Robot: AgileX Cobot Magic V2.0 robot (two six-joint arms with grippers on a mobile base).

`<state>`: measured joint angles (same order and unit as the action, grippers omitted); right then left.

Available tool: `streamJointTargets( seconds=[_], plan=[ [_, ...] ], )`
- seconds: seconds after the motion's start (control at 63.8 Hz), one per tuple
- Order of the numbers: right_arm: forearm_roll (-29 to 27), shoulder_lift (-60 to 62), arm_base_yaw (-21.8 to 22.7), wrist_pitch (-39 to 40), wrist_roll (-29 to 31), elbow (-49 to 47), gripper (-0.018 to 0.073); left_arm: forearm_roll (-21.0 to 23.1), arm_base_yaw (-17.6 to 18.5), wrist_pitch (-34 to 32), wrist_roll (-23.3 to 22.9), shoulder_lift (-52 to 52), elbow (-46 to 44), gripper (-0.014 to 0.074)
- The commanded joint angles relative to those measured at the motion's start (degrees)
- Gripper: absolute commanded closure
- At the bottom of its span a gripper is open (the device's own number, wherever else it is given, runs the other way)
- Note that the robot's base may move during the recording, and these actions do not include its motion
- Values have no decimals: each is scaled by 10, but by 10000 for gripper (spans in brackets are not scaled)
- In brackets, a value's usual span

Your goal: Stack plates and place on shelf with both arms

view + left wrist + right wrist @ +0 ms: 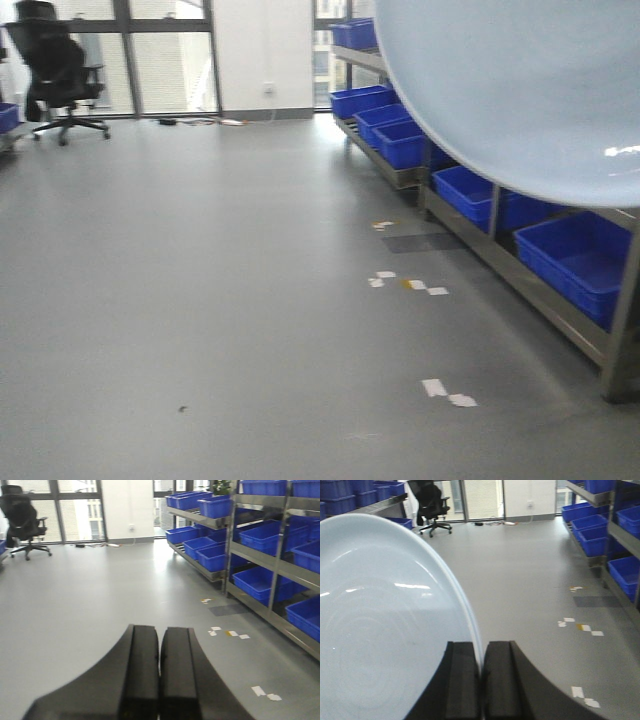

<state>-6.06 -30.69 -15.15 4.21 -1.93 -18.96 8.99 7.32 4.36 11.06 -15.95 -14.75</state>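
**Front view:** A pale blue plate fills the frame from twelve to three o'clock. It is up in the air, close to the lens. Its curved rim cuts across a metal rack loaded with blue bins along the right side. The grey floor spreads below, with scraps of white tape at five o'clock. A black office chair stands at ten o'clock, in front of the windows.

**Left wrist view:** My left gripper sits at six o'clock with its two black fingers pressed flat against each other and nothing between them. It hangs over bare floor. The rack of bins runs from one to four o'clock, and the chair is at ten.

**Right wrist view:** My right gripper, at six o'clock, is clamped on the plate's rim, with the thin edge pinched between the two black fingers. From that grip the plate spreads out toward nine o'clock and covers the left half of the frame. Its glossy face carries streaks of light. I cannot tell whether a second plate lies behind it.
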Motion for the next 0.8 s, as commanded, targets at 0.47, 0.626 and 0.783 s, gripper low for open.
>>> streamJointTargets(
  seconds=[0.47, 0.626, 0.783],
  plan=[
    [-2, 0, 4, 57, -1, -17, 523, 0, -1, -53, -2, -4, -16, 516],
    [-2, 0, 4, 57, -1, -17, 523, 0, -1, -53, -2, -4, -16, 516],
    [-2, 0, 4, 57, -1, -17, 523, 0, -1, -53, -2, -4, -16, 516]
  ],
)
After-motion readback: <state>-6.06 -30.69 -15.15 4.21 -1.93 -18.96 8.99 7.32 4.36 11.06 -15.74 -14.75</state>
